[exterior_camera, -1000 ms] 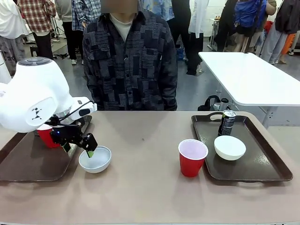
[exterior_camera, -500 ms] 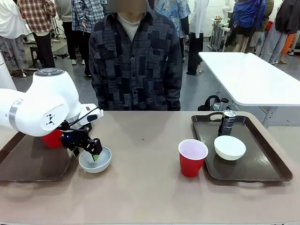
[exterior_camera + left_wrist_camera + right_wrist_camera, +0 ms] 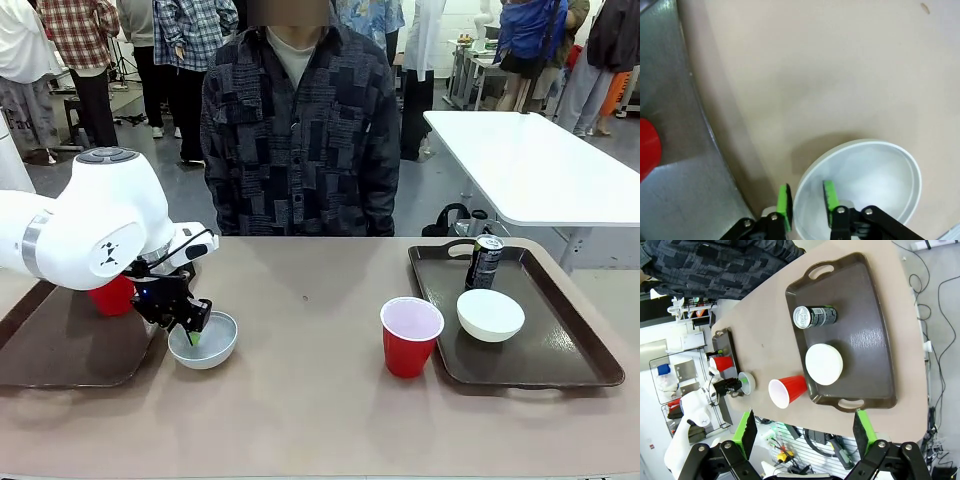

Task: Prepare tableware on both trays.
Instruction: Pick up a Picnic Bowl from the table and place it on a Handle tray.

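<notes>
**Tableware: left bowl (image 3: 215, 347) straddled at the rim by the left hand (image 3: 193, 328)**

Sits flat on the tan table (image 3: 310, 400), off both trays, just beside the right rim of the left tray (image 3: 60, 345). From the left wrist, a round white hollow, with one green pad (image 3: 785, 200) outside the near wall and the other inside it. Narrow gap between the two pads, close on the rim from both sides. Cannot tell whether either pad presses the wall.

On the left tray: one red cup (image 3: 112, 297), upright near the far right corner, partly hidden behind the white arm (image 3: 90, 225).

On the right tray (image 3: 585, 350): slim dark can (image 3: 486, 262) upright toward the far end, silver top up. Just in front of it, apart from it, the right bowl (image 3: 490, 314), mouth up.

Off that tray, on the table just beside its left rim: second red cup (image 3: 410, 335), upright, whitish inside showing.

High above the table's right end: right hand (image 3: 805, 421), green pads spread wide, holding nothing. Below it, in the right wrist view, the right tray with can and bowl, and the second red cup just off the tray's rim.

At the far edge of the table, between the two trays: a person (image 3: 300, 140) in a dark patterned shirt, standing, facing the robot.
</notes>
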Robot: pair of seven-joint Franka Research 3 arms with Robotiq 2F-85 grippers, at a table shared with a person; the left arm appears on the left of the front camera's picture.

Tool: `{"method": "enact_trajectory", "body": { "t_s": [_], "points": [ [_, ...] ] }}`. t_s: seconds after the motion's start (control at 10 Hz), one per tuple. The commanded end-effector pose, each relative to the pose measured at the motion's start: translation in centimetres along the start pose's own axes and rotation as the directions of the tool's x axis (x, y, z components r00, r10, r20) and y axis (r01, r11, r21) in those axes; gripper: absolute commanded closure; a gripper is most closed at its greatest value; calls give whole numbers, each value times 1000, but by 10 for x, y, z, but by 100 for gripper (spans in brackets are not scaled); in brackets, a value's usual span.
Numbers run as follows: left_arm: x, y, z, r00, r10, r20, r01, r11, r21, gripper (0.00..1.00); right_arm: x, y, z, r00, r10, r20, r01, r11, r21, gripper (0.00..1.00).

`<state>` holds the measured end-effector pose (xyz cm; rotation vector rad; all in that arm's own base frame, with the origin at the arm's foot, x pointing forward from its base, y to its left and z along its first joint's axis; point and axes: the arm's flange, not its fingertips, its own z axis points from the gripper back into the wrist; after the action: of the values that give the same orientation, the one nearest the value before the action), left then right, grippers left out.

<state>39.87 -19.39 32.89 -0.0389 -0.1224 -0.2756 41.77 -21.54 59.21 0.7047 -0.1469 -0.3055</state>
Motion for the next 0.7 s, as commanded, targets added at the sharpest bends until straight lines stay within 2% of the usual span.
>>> {"method": "enact_trajectory", "body": {
  "t_s": [0.0,0.4,0.6],
  "points": [
    [2,-4,2,999,51,0,-51,998,20,100,1,1,-1,1000,0,13,0,1000,-3,0],
    [3,-1,5,997,71,-17,-69,995,72,100,1,1,-1,1000,0,13,0,1000,-3,0],
    [-2,-4,25,997,79,6,-79,996,31,100,1,1,-1,1000,0,13,0,1000,-3,0]
  ]
}}
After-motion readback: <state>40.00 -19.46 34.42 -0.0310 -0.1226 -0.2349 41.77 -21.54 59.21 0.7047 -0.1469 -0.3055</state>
